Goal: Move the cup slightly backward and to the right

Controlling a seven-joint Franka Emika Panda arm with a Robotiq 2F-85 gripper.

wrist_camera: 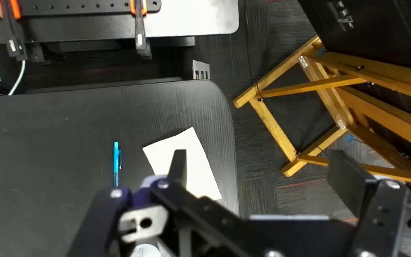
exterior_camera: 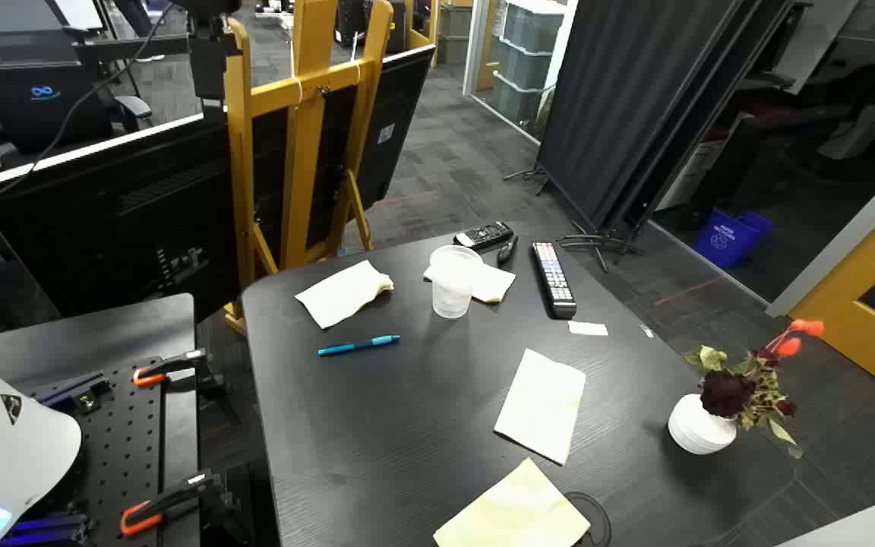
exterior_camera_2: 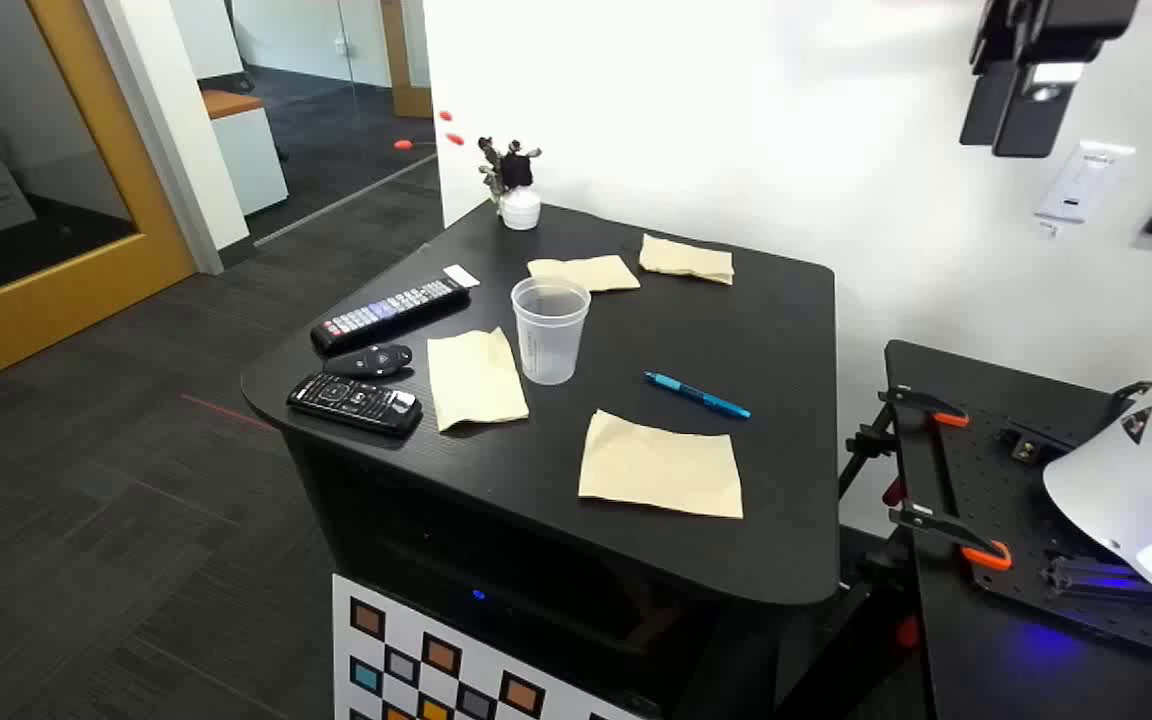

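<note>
I am hovering my gripper [exterior_camera_2: 1001,142] at upper right in an exterior view, jaws spread wide. The cup [exterior_camera_2: 550,335] is standing upright mid-frame, well apart, lower left of them.

cup [exterior_camera_2: 549,345]: smooth translucent plastic | sheets [exterior_camera_2: 661,465]: matt paper | easel [exterior_camera: 304,167]: wood | table [exterior_camera_2: 756,340]: matt

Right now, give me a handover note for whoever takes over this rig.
Gripper: open, empty, up high, away from the job.
Cup: upright on the black table, close beside a paper sheet; contact unclear.
Done: unconfirmed; these views alone can't settle whether the move has been made.
Left: if not made, probably grip it, shift it slightly backward and right, release.
</note>
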